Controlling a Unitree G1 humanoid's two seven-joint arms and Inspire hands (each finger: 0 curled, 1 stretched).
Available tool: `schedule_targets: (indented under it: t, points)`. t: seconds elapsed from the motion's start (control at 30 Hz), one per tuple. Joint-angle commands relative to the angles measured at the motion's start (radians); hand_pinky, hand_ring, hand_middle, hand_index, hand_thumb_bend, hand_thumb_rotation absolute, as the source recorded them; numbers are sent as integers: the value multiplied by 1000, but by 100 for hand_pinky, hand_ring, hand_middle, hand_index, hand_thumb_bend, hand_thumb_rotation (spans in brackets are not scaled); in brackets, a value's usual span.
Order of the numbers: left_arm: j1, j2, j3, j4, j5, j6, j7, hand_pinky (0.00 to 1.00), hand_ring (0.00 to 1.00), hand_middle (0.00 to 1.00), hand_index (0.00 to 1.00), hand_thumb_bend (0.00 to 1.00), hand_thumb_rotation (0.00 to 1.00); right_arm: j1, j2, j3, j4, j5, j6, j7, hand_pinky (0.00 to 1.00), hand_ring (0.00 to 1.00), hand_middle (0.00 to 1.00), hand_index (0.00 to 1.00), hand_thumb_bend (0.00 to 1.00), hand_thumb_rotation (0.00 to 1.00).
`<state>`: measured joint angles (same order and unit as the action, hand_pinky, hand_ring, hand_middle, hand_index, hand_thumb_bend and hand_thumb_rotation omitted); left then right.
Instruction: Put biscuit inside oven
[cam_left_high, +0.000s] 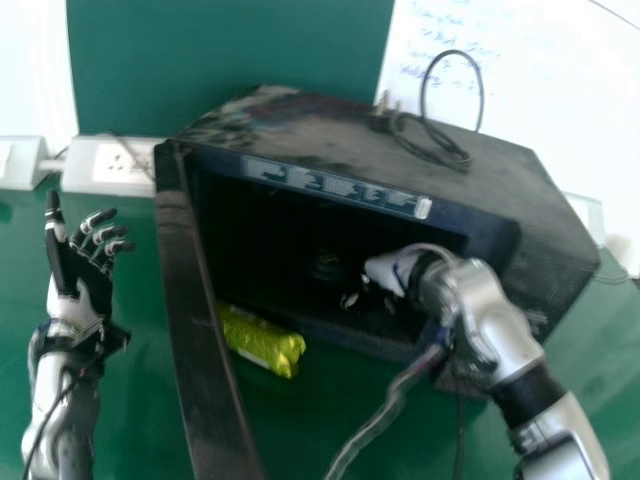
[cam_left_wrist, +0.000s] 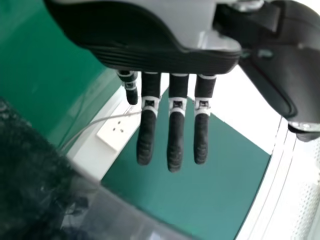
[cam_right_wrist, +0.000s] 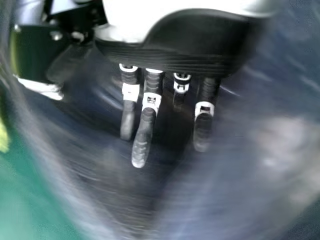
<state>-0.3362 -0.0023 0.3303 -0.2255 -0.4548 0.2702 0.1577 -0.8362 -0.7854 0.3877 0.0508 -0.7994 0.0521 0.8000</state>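
While the biscuit packet (cam_left_high: 262, 342) lies on the desk (cam_left_high: 295, 425) left of centre in the head view, between the swung-out door (cam_left_high: 197, 330) and the lower front of the oven (cam_left_high: 310, 130), the mouth stands open, presumably to allow loading; the right hand (cam_left_high: 387, 272), right of centre, is inside the oven, its fingers extended and spread, pinching nothing, so it probably must back out to fetch the packet. Raised at the left of the frame, the left hand (cam_left_high: 88, 285) has straight, parted fingers; it seems parked clear of the door.
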Motion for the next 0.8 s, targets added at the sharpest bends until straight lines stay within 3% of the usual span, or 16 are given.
schedule_targets:
  t: [0.0,0.1,0.17,0.3,0.4,0.57,0.77]
  points:
    - [5,1,5,10,-4,-9,-4,22,31,40,49,52,8,112,-33,-106,-100,39,9,-70,21,30,42,51,56,19]
    - [7,4,10,18,-8,-14,-11,22,31,40,49,52,8,225,-23,-222,-170,100,-44,-214,20,29,41,50,53,16]
    - [7,6,13,25,-10,-17,-17,23,31,40,49,52,8,285,-26,-289,-174,170,-126,-294,22,30,42,50,52,16]
    - [5,12,18,38,-7,-24,-26,23,31,40,49,52,8,359,-38,-373,-134,302,-294,-369,29,36,47,50,52,16]
    - [6,15,16,40,4,-27,-22,23,31,40,49,52,8,411,-38,-408,-101,332,-390,-433,32,38,49,50,52,16]
    - [8,15,18,39,-1,-25,-22,24,31,40,49,52,8,460,-39,-450,-55,355,-501,-503,33,39,50,50,51,17]
    - [9,15,19,48,-3,-34,-31,24,31,40,49,52,8,512,-50,-504,-61,389,-536,-508,34,41,51,50,51,17]
